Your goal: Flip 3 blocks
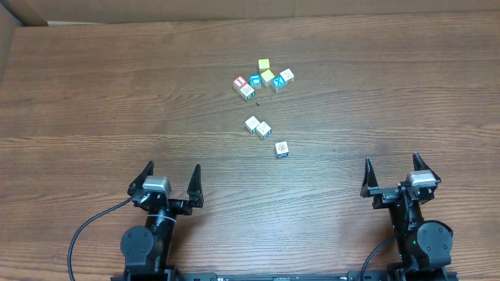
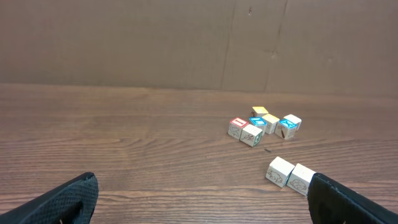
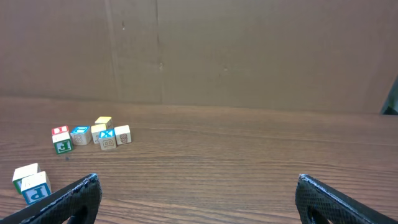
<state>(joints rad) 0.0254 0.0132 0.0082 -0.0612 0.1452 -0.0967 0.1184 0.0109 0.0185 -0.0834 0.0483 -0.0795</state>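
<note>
Out on the table (image 1: 94,101), well ahead of both arms: three pale blocks (image 1: 264,129) — a touching pair (image 1: 251,123), then a lone block (image 1: 281,148) nearer in and slightly to the right, apart from them. Farther back, a cluster of coloured cubes (image 1: 262,78), with yellow, blue and red faces upward.

From overhead, all three blocks at once. From the left wrist, only the pair, low at right just beside a dark finger (image 2: 348,202), with the cluster beyond and a cardboard wall (image 2: 124,43) behind. From the right wrist, two pale cubes at the lower-left edge, one with a blue letter on its side — cannot tell which of the three.

Left gripper (image 1: 173,167) and right gripper (image 1: 391,161) raised at the near edge, pointing forward, jaws spread wide, holding nothing, well short of the blocks.
</note>
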